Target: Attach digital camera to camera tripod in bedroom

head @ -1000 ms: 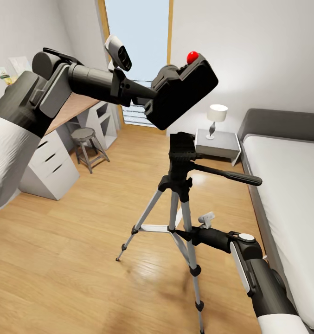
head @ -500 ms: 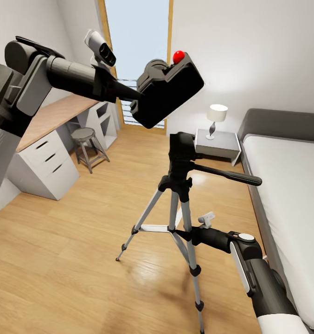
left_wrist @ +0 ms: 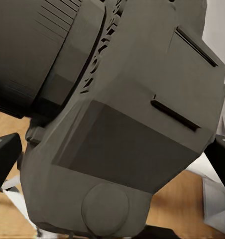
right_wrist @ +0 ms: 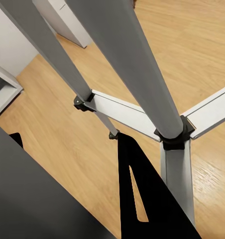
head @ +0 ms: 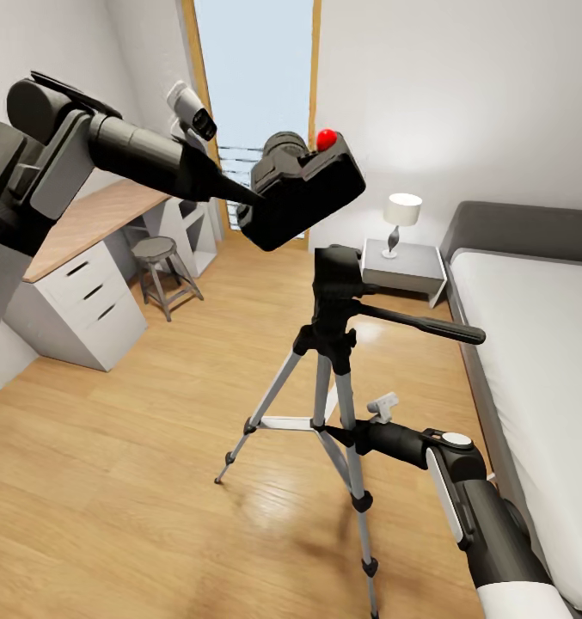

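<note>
Camera clamped in my left gripper, hanging tilted just above and left of the tripod head – right gripper sits by the centre column at the leg braces, can't tell if it's closed on anything. Risk: tilted base catches the head's edge, or a push tips the tripod – feet likely slide on smooth wood floor. Bed close on the right, nightstand behind.
</note>
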### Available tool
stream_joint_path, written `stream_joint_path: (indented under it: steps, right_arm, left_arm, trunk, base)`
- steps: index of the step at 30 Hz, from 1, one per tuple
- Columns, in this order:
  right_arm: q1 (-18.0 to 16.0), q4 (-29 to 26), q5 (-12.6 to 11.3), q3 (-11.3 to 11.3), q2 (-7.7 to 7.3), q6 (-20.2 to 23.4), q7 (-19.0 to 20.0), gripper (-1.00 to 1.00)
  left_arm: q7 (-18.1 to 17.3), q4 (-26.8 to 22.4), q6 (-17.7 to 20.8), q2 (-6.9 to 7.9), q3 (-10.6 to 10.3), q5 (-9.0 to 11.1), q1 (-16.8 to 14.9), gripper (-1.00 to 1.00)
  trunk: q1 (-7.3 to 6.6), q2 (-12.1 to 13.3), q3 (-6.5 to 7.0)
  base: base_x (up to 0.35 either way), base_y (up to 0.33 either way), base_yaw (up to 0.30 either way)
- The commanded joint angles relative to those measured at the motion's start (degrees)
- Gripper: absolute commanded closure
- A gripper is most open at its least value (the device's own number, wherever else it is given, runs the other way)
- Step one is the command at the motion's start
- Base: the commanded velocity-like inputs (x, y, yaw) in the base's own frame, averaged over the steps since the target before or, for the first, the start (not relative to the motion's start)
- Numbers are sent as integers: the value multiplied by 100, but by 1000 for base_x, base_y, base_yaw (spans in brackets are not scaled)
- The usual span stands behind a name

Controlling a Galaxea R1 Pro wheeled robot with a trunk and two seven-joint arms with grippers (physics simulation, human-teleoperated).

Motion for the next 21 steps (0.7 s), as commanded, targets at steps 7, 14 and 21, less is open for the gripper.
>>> stream_joint_path:
  steps: [7,14,21]
  right_arm:
    - [-4,-3,382,-13,3,-43,42,100]
    - [-4,-3,382,-13,3,-43,42,100]
    - [-4,-3,382,-13,3,-43,42,100]
  left_arm:
    - [-14,-42,50,-64,-1058,0,-48,100]
    - [-14,-126,50,-62,-1066,9,-50,100]
    - [-14,-290,50,-58,-1057,56,-71,100]
  trunk:
    - [4,-10,-11]
    - [4,-10,-11]
    - [4,-10,-11]
  base:
    - [0,0,0]
    - [0,0,0]
    - [0,0,0]
